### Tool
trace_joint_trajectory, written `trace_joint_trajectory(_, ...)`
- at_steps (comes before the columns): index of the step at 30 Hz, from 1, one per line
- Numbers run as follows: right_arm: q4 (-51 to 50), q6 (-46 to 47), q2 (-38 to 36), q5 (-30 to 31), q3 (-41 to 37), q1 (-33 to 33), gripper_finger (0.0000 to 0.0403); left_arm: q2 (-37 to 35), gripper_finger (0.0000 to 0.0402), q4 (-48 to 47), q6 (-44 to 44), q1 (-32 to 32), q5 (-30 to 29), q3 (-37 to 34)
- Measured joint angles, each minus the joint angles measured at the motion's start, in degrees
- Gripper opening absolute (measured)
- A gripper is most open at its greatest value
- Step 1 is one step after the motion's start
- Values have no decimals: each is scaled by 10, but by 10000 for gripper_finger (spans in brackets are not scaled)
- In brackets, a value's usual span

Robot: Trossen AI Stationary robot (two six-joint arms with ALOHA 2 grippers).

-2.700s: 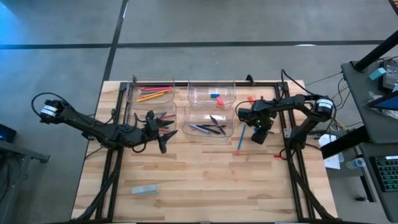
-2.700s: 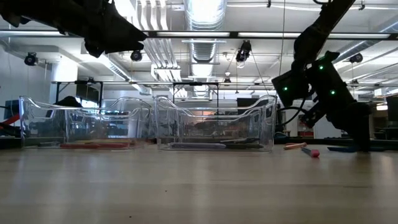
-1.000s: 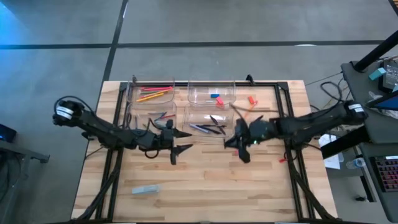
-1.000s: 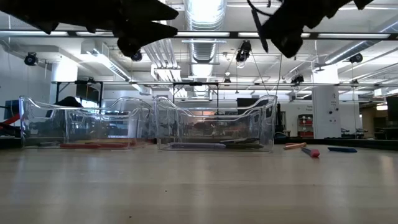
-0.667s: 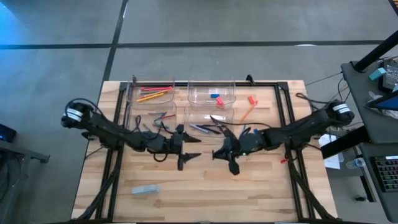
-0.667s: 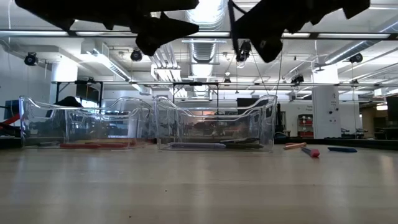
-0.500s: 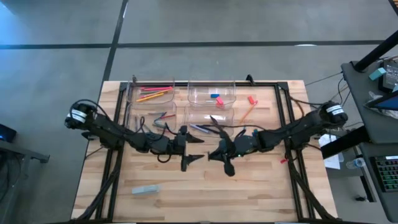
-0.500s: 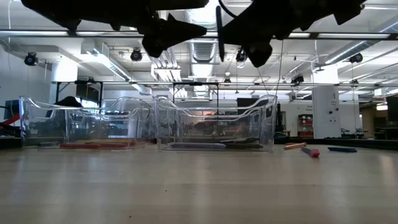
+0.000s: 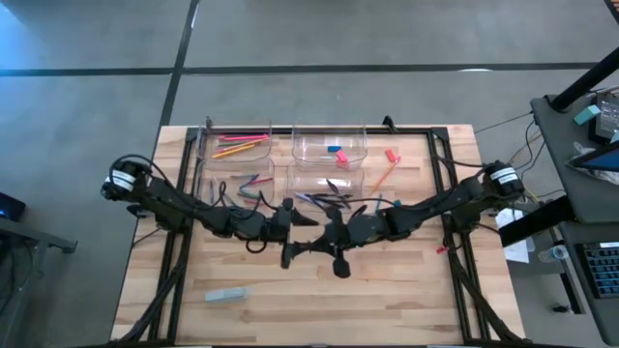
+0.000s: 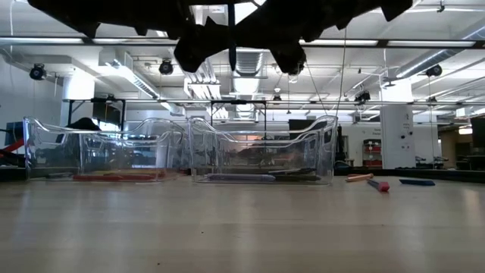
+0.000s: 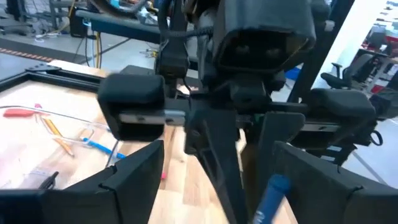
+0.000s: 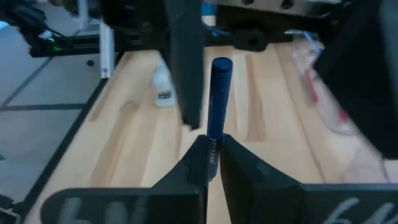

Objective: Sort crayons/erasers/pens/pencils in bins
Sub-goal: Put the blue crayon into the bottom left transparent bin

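Both arms meet mid-surface [image 9: 242, 319], in front of the bins [image 9: 329, 145].

Right hand [image 12: 211, 163] is clamped on a blue stick [image 12: 216, 102], best seen in the right wrist view: it stands up out of the closed fingers, with a dark finger of the other arm just beside it. The left wrist view catches the same stick's tip [image 11: 271, 196] low, in front of the right arm's wrist. The high view can't resolve the stick at all; it only shows the two hands nose to nose, left hand [image 9: 295, 237], right hand [image 9: 334, 242].

Left hand [image 11: 205, 186] is spread wide, holding nothing; its fingers frame the right hand.

Low view: both hands are dark shapes hanging well above the surface [image 10: 242, 227], and the near bins [image 10: 261, 152] sit behind.

High view only, for the sorting:
- back-left bin: orange and pink-red pencils [image 9: 237, 145]
- back-right bin: blue and red erasers [image 9: 336, 151]
- front-left bin: a few sticks, partly under the left arm
- front-right bin: dark pens [image 9: 319, 198], partly hidden by the hands
- loose on the surface right of the bins: an orange pencil [image 9: 384, 175] and a red block [image 9: 392, 155].
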Motion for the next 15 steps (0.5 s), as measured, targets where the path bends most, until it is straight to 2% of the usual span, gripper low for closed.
trace_joint_trajectory(5,-34,-9,3,25,23,0,18,-1,243,-11,-14,0,9,0)
trace_joint_trajectory(15,-38,-9,-8,40,21,0,18,-5,117,-15,-13,0,10,4)
